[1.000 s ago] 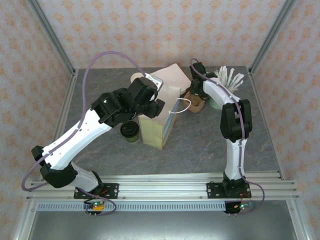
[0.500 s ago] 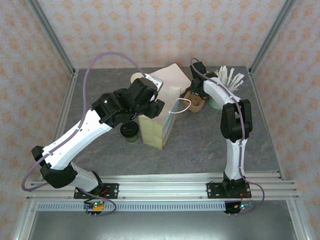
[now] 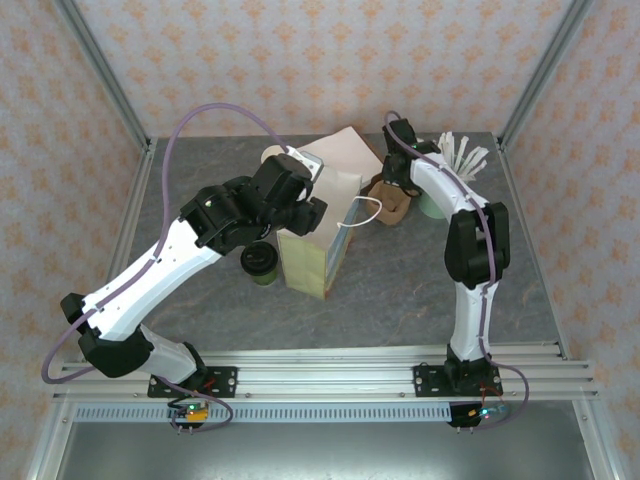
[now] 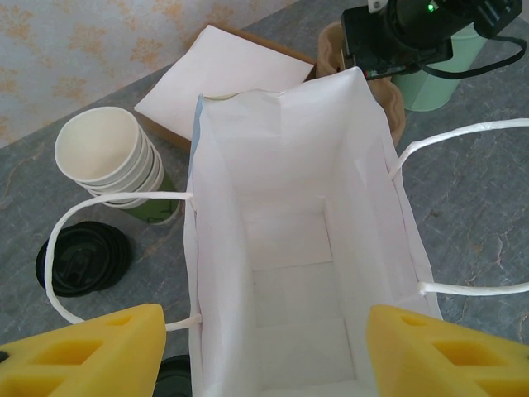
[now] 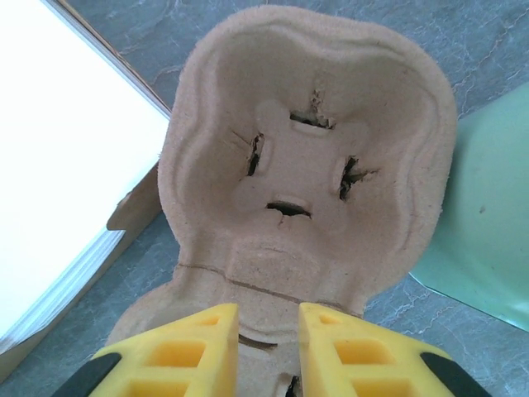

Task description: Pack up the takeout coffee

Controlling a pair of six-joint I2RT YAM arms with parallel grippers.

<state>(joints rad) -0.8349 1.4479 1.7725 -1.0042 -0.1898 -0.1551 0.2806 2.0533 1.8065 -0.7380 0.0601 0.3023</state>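
— The tall white paper bag point(image 4: 219, 273) looks matt and smooth, and its white cord handles point(image 4: 475, 289) are twisted paper.
— The brown moulded-pulp cup carrier point(image 5: 397, 124) is rough, fibrous and dull.
— The round black plastic lid point(image 4: 83, 258) has a slight sheen. The grey stone-look counter point(image 3: 400, 300) is matt.

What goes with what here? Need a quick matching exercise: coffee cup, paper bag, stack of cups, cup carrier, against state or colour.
Things:
1. coffee cup
2. paper bag
3. stack of cups
4. cup carrier

States:
A. brown pulp, beside a green container
B. black lid on, standing outside the bag
C. cream, no lids
D. open at the top, nothing inside

Pairs: 1-B, 2-D, 3-C, 4-A
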